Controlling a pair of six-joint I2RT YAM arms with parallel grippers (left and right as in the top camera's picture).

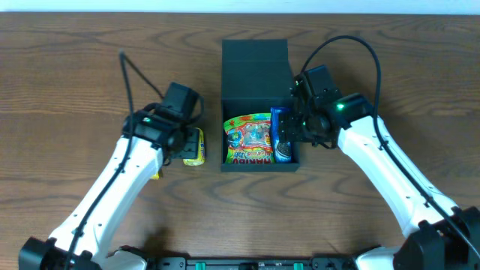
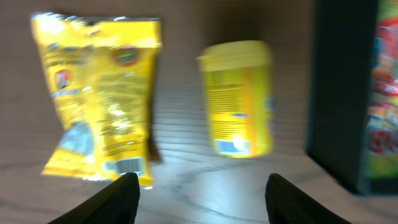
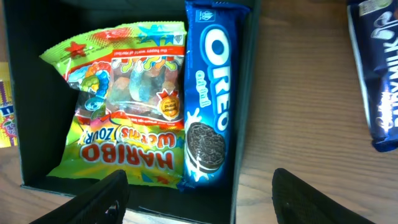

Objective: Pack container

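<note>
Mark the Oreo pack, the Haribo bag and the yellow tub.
Oreo pack [image 3: 210,74], right wrist view, on its white lettering.
Haribo bag [image 3: 124,155], right wrist view, on its red brand lettering.
Yellow tub [image 2: 239,93], left wrist view, on its side wall.

There is one dark teal rigid box [image 1: 255,64], one green Haribo gummy bag [image 3: 124,106] and one blue Oreo biscuit pack [image 3: 208,99]. There is also one yellow foil packet [image 2: 99,93], one yellow plastic tub [image 2: 239,99] and one dark blue wrapper [image 3: 379,74].

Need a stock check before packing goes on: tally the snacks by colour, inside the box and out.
Yellow: 2, the yellow packet and yellow tub, outside the container.
Blue: 2, the Oreo pack inside, the blue packet outside.
Green: 1, the Haribo bag inside.
Total: 5
</note>
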